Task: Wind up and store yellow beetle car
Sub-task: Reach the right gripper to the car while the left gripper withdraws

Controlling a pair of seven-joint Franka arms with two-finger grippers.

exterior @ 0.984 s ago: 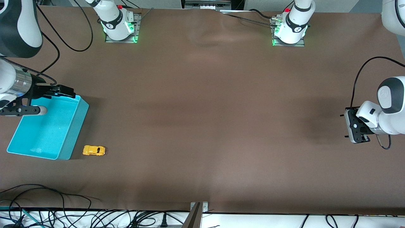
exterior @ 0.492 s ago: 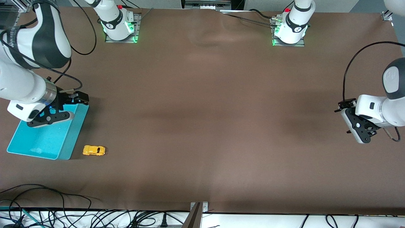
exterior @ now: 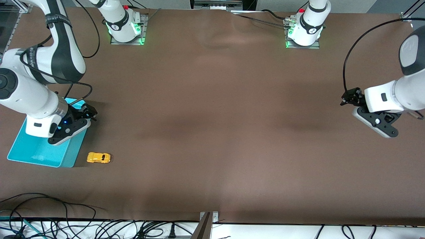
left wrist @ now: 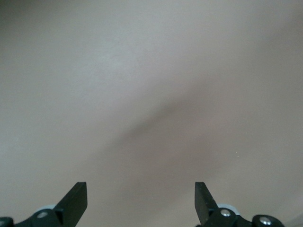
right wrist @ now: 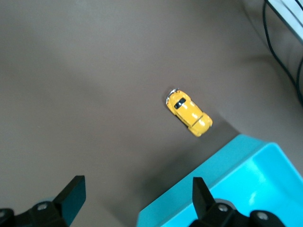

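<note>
Both arms swung inward since the earlier frame. Front view: right gripper (exterior: 87,116) over the teal bin (exterior: 36,152), yellow beetle car (exterior: 98,157) lower left beside it; left gripper (exterior: 349,98) over bare table (exterior: 212,132). Wrist views: both spread wide, empty.

Two white arms with dark grey joint bands, black cables looped along them, green-lit bases with red buttons. Left gripper (exterior: 375,122) and right gripper (exterior: 71,127): black fingers, silver screws.
</note>
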